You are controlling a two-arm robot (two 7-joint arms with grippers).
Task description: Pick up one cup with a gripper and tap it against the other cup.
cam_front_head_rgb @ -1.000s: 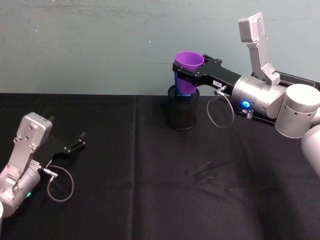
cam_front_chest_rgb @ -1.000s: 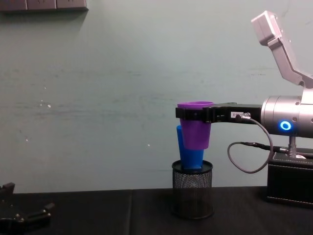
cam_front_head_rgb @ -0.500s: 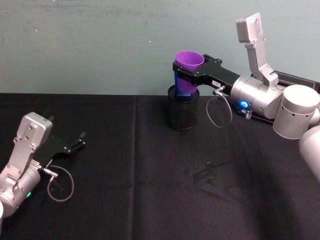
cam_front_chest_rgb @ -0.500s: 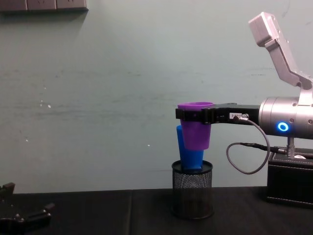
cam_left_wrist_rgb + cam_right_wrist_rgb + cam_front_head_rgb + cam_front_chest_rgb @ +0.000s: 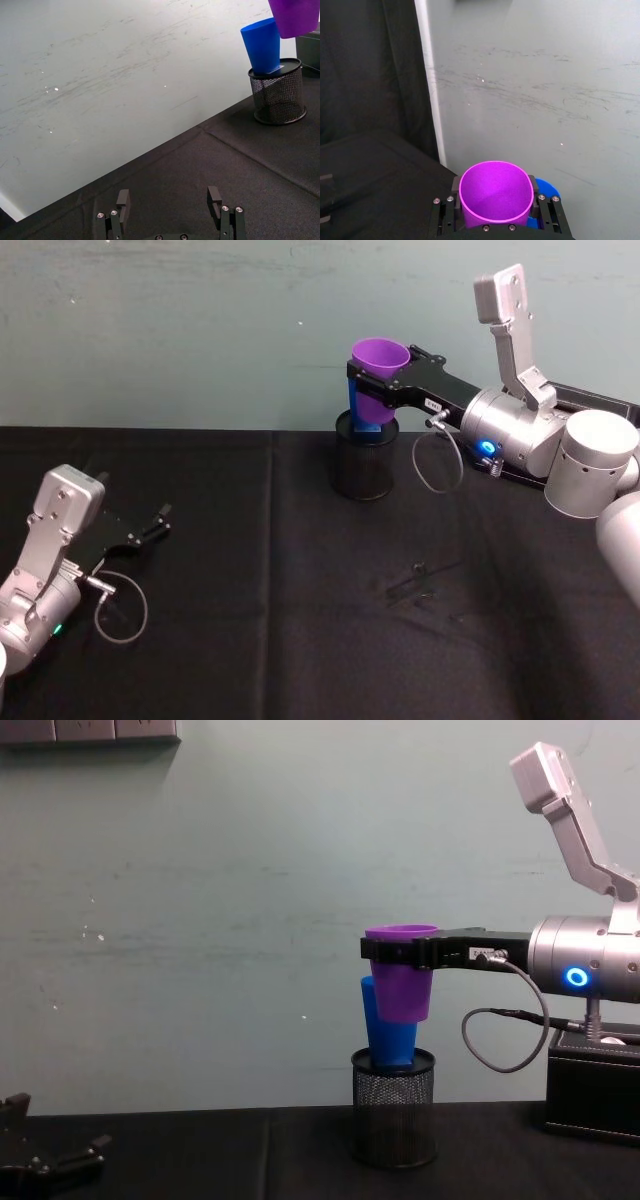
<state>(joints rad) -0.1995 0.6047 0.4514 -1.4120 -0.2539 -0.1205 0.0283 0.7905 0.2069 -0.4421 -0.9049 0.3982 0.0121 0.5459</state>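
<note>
We see the black mesh pen holder [image 5: 393,1108] standing on the worktop [image 5: 300,590]. The blue cup [image 5: 390,1040] stands upright on top of it, with its base in view above the mesh. The right tool [image 5: 398,951] is clamped around the purple cup [image 5: 402,985] just under its rim and holds it upright in the air, close against the blue cup's upper part. We cannot tell whether the two touch. The left tool [image 5: 169,200] rests low over the worktop, well apart, its fingers spread.
</note>
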